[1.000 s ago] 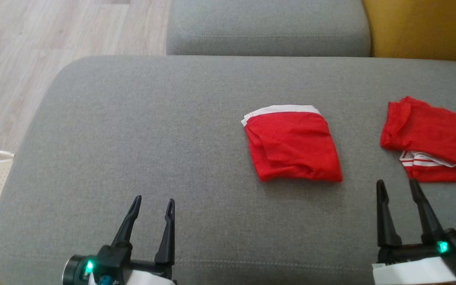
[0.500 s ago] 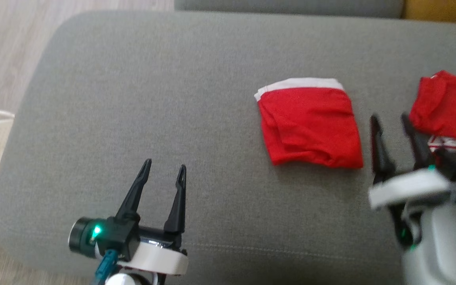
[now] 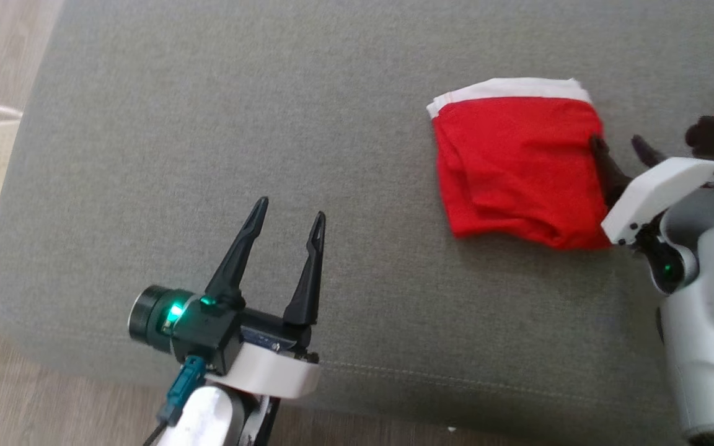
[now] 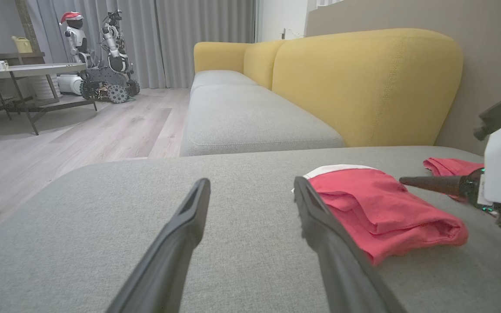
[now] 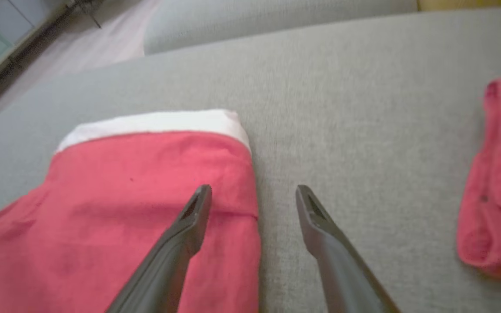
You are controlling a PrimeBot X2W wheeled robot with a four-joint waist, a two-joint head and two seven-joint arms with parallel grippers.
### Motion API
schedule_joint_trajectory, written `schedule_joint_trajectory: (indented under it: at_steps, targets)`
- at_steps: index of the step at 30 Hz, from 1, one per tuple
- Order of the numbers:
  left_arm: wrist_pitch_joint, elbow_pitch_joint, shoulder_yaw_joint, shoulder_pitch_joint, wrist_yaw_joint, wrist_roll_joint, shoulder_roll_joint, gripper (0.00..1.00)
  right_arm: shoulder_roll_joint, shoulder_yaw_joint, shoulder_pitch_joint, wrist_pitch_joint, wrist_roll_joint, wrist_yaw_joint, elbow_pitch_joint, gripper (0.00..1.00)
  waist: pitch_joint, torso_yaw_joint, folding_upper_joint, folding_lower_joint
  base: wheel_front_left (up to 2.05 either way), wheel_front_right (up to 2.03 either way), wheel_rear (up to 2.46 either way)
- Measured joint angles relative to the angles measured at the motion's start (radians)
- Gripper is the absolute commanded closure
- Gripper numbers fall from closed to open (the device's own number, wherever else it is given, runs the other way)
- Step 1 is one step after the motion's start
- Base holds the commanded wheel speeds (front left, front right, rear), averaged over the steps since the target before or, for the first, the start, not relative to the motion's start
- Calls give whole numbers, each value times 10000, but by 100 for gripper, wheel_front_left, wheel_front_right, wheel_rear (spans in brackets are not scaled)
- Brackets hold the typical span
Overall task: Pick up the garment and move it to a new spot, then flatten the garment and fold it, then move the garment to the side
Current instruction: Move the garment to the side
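Garment (image 3: 518, 167) folded, right of centre on sofa (image 3: 239, 93). Right gripper (image 3: 615, 141) wide, astride its right edge; left gripper (image 3: 290, 209) wide, lower left. Go low; pinch all layers before you lift.

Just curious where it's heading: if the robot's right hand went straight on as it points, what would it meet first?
Probably the folded red garment: the right hand straddles its edge, one finger above cloth, the other above grey cushion. Height unclear.
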Motion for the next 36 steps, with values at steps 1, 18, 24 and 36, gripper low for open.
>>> schedule_joint_trajectory:
  at_steps: [1,18,24,36]
  targets:
    - [0,0,-33,-53,0,-2,-2,0,-17,35,-95,236,48,0,169,0,82,40,0,0,0,0,0]
    - [0,-77,86,-256,86,-77,-21,0,-529,359,-265,408,378,2,-430,100,288,-674,0,0,0,0,0]
    - [0,-163,136,-285,12,27,-17,0,-1340,-276,-358,617,173,4,-1375,100,399,-1350,0,0,0,0,0]
    - [0,-244,228,-612,-136,119,-4,0,-2243,-2646,-175,1398,-744,4,-2591,0,961,-1679,0,1,0,0,0]
